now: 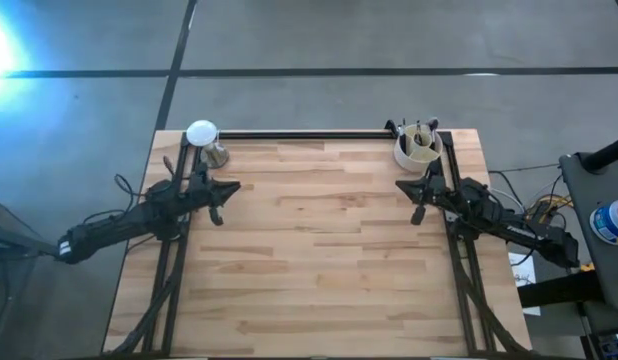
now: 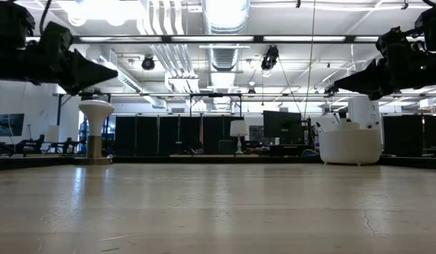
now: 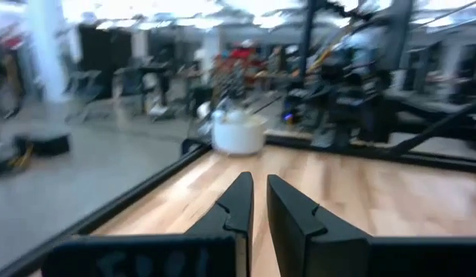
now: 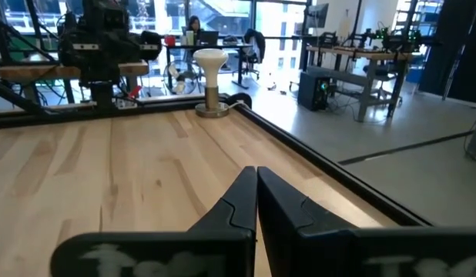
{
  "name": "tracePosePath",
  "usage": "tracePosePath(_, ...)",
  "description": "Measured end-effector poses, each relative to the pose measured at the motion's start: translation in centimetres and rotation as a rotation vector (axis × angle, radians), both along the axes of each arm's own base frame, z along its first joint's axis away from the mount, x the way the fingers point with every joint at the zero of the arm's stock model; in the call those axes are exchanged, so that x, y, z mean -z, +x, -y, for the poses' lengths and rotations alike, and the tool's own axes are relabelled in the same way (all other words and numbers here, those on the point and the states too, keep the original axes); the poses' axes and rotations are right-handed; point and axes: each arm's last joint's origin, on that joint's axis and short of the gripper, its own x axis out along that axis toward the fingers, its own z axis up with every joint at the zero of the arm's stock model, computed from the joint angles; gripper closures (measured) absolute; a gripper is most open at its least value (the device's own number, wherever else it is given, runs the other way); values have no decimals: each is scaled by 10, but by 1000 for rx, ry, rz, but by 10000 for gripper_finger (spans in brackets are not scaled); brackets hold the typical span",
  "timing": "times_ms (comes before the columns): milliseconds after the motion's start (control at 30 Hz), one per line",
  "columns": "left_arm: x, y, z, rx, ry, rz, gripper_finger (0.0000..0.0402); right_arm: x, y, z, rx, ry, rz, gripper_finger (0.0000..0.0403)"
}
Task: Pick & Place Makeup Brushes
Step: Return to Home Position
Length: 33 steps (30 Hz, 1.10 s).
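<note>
At the table's (image 1: 309, 270) 1 o'clock corner, white makeup holder (image 1: 417, 152) stands upright, makeup brushes (image 1: 421, 134) inside, handles poking up (count unclear). No brushes visible on the wood. Right gripper (image 4: 256, 171) at 3 o'clock, fingers pressed together, empty, near the holder. Left gripper (image 3: 257, 181) at 9 o'clock, slim gap between fingers, empty, near white stand (image 1: 201, 133) at 11 o'clock. Homing judgement: keep both wrists raised, draw the right arm back toward 4 o'clock, never across the brush handles; move slowly and avoid the stand.
</note>
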Motion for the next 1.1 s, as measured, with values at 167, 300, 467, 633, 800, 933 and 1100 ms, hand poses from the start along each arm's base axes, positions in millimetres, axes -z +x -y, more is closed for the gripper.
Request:
tracePosePath(167,-1,-3,2,40,8,14,369,0,0,0,0,0,-1,394)
tracePosePath(300,0,-4,3,39,-8,16,369,0,0,0,1,0,0,394)
tracePosePath(467,2,-3,2,37,-48,9,369,0,0,0,0,0,0,394)
tracePosePath(633,2,-3,2,37,-55,1,369,0,0,0,1,0,0,394)
tracePosePath(800,2,-3,2,37,-56,2,369,0,0,0,1,0,0,394)
tracePosePath(933,2,-3,2,38,-55,5,369,0,0,0,1,0,0,394)
tracePosePath(1100,2,-3,2,38,-54,5,369,0,0,0,1,0,0,394)
